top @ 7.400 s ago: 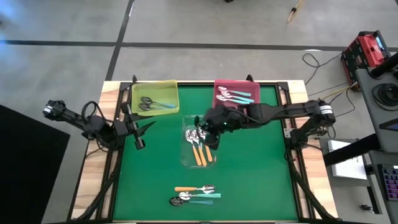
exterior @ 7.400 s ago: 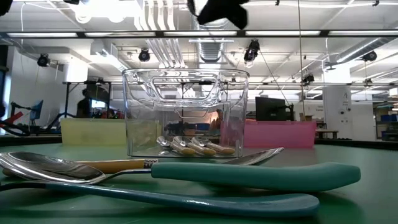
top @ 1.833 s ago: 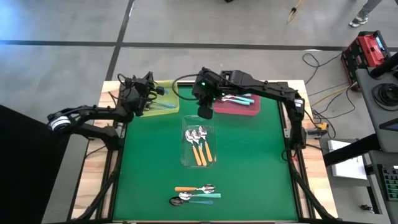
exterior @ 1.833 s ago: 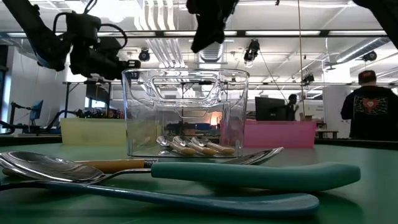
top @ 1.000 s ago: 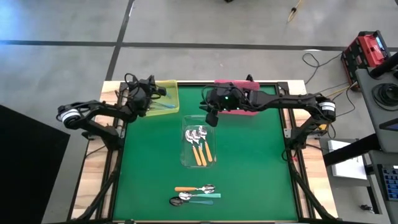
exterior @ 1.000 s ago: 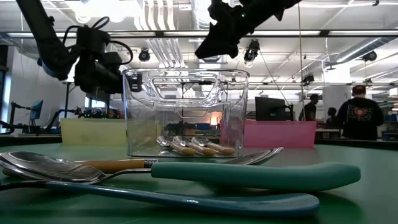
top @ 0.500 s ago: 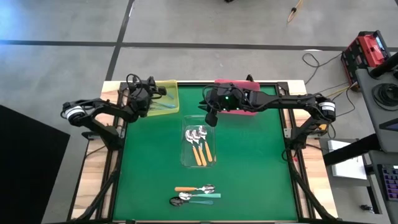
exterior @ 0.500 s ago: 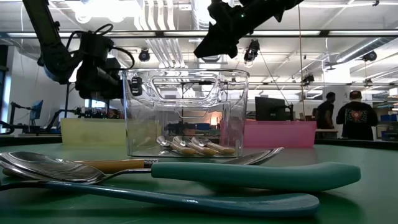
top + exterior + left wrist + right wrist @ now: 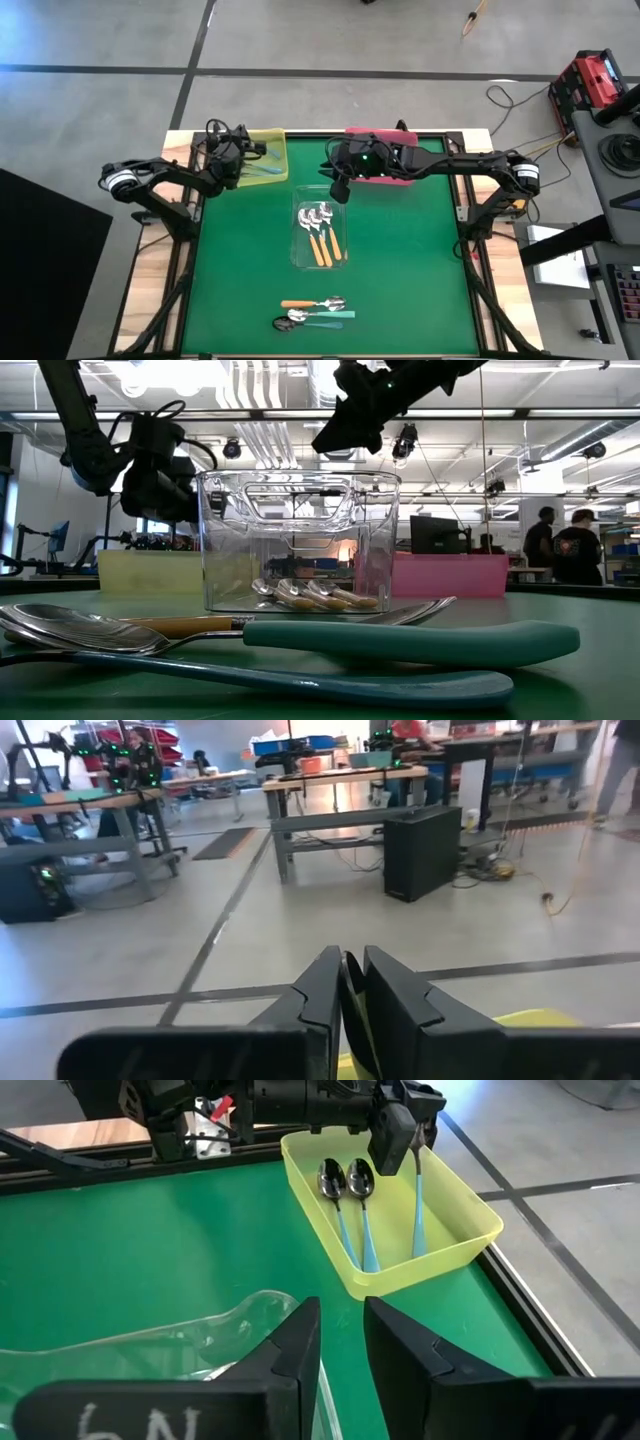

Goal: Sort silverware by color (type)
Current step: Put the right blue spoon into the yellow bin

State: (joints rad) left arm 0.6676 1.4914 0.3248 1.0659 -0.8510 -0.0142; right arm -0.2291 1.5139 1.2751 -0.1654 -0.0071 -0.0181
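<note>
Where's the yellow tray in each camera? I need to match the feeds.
High view: yellow tray at the table's far left corner, partly under the left gripper.
Low view: pale yellow wall behind the clear tray, to its left.
Left wrist view: only a yellow sliver beside the fingers.
Right wrist view: whole tray across the green mat.
Shared landmark: the left gripper, holding a teal-handled spoon over the tray.

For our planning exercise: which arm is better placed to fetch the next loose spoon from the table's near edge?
Right. Its gripper hangs empty by the clear tray, nearer the loose spoons; the left gripper holds a teal spoon over the yellow tray.
</note>
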